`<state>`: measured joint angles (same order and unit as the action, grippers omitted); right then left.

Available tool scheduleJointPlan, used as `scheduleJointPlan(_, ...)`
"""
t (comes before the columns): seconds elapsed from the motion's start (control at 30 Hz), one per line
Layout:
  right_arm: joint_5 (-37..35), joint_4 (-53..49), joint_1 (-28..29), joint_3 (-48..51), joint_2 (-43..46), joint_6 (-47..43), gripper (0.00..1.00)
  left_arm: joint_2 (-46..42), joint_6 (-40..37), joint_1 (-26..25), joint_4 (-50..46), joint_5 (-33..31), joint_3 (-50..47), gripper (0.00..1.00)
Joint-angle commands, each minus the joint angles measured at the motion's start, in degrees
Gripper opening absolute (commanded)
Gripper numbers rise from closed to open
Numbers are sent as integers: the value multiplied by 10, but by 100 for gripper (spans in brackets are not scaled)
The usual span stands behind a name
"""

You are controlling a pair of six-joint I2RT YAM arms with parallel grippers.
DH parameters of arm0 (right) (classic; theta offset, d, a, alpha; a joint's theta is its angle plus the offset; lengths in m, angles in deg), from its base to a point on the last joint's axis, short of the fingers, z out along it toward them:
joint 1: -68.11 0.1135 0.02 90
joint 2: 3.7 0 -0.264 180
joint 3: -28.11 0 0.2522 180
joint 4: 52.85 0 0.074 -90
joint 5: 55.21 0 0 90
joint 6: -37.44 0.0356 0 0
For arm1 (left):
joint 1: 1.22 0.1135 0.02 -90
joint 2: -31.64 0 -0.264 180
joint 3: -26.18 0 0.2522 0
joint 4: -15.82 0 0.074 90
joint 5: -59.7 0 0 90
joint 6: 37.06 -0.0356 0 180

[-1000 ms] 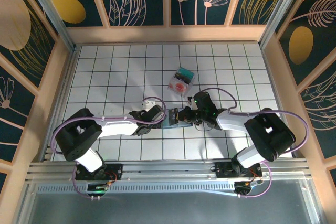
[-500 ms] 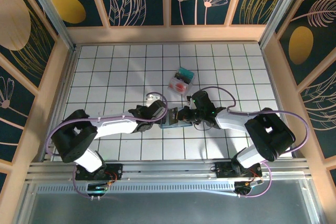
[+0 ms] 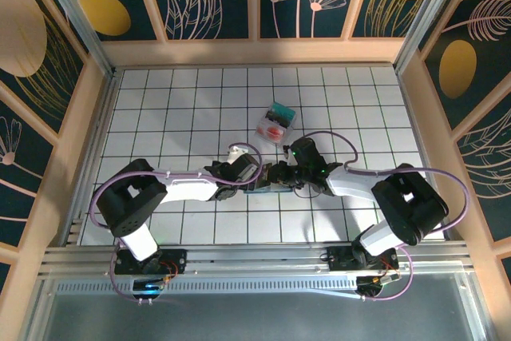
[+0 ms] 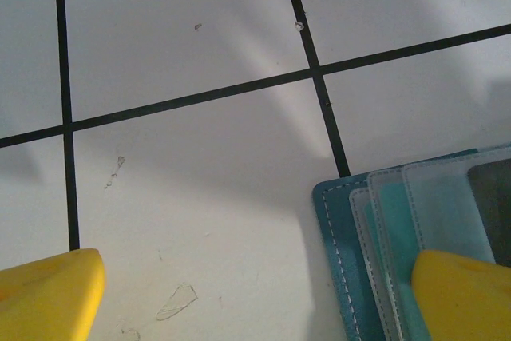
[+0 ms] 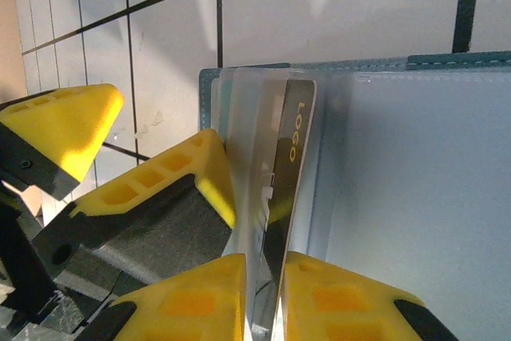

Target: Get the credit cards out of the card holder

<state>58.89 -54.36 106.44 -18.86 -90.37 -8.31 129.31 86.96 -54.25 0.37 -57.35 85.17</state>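
Note:
The slate-blue card holder lies open on the tiled floor between both grippers, its stitched corner and pale slots seen from the left wrist. A dark credit card printed LOGO stands on edge out of a slot of the card holder. My right gripper is slightly open around that card's lower end. My left gripper is wide open, its right fingertip resting on the holder's slots and its left fingertip over bare tile. Both its yellow fingers sit beside the card.
A small clear plastic box, teal at one end and with a red item inside, lies a couple of tiles behind the grippers. Wooden walls border the tiled floor on three sides. A metal rail runs along the near edge.
My left gripper has moved right up to the card holder, one fingertip now on it. My right gripper has stayed where it was.

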Motion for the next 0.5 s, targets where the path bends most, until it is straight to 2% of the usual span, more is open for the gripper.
scheduleJointPlan(0.0,11,32,5,-20,-19,3,21,21,-11,2,-30,14,-10,99)
scheduleJointPlan(0.17,4,29,5,-30,-32,0,19,20,-5,1,-37,9,-11,99)
scheduleJointPlan(0.47,-63,-79,-2,-38,23,-37,10,11,15,2,-35,-7,-28,99)
